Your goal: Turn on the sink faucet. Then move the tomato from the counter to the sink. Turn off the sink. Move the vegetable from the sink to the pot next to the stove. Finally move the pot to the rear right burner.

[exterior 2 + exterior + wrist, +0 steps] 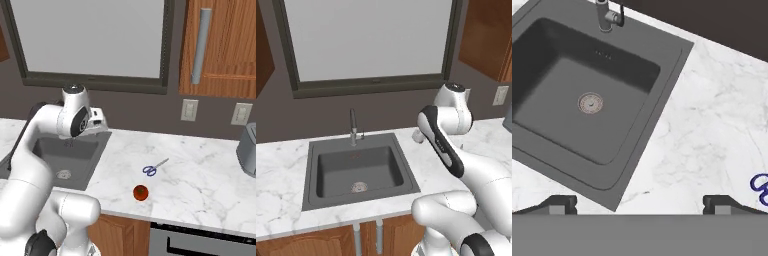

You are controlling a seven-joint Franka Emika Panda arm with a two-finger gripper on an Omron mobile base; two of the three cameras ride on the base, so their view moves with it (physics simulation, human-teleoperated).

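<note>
Nearest the robot, one red tomato sits on the white marble counter close to its front edge, to the right of the sink and well apart from it. Just behind the tomato lies one pair of blue-handled scissors. The gripper hangs high over the counter beside the sink's right rim, its two dark tips spread fully apart with nothing between them. Farther left is the single dark grey sink, dry and bare, with one round drain in its floor. At its back rim stands one slim grey faucet, no water running. The first step, turning the faucet on, appears not yet done; doing it well likely means lowering the spread fingers toward the small handle on the faucet's side and nudging it gently, without striking the spout. Farthest right, the edge of one grey toaster shows.
</note>
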